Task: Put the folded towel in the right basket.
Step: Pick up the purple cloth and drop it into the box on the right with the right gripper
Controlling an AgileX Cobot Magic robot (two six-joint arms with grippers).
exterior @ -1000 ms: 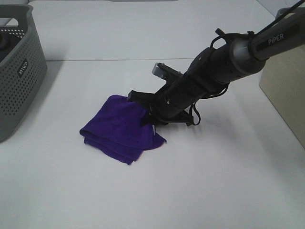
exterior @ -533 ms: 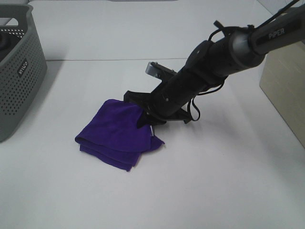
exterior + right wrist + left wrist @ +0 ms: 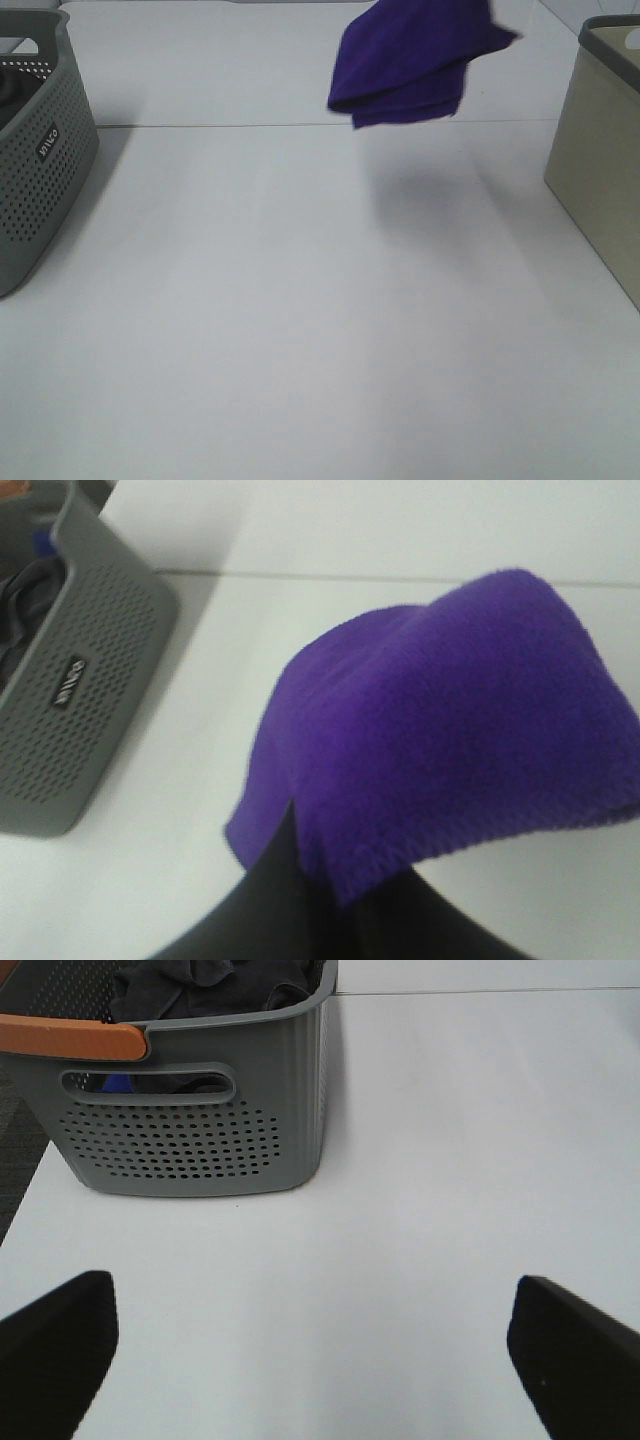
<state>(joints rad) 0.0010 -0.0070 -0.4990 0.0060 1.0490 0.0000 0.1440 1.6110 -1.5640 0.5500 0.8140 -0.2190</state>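
Note:
The folded purple towel point(image 3: 415, 55) hangs in the air at the top of the exterior view, well above the white table point(image 3: 300, 320). The arm holding it is out of that frame. In the right wrist view the towel point(image 3: 450, 730) drapes over my right gripper, whose dark fingers point(image 3: 300, 900) are shut on its lower edge. The beige right basket point(image 3: 605, 150) stands at the right edge, to the right of and below the towel. My left gripper point(image 3: 310, 1350) is open and empty over the table, its fingertips point(image 3: 60, 1340) at the frame's bottom corners.
A grey perforated basket point(image 3: 40, 150) with dark cloth inside stands at the far left; it also shows in the left wrist view point(image 3: 190, 1110) with an orange handle. It shows in the right wrist view point(image 3: 70, 690) too.
My right gripper has lifted the towel off the table and carried it up and to the right, toward the beige basket. The arm has left the exterior view.

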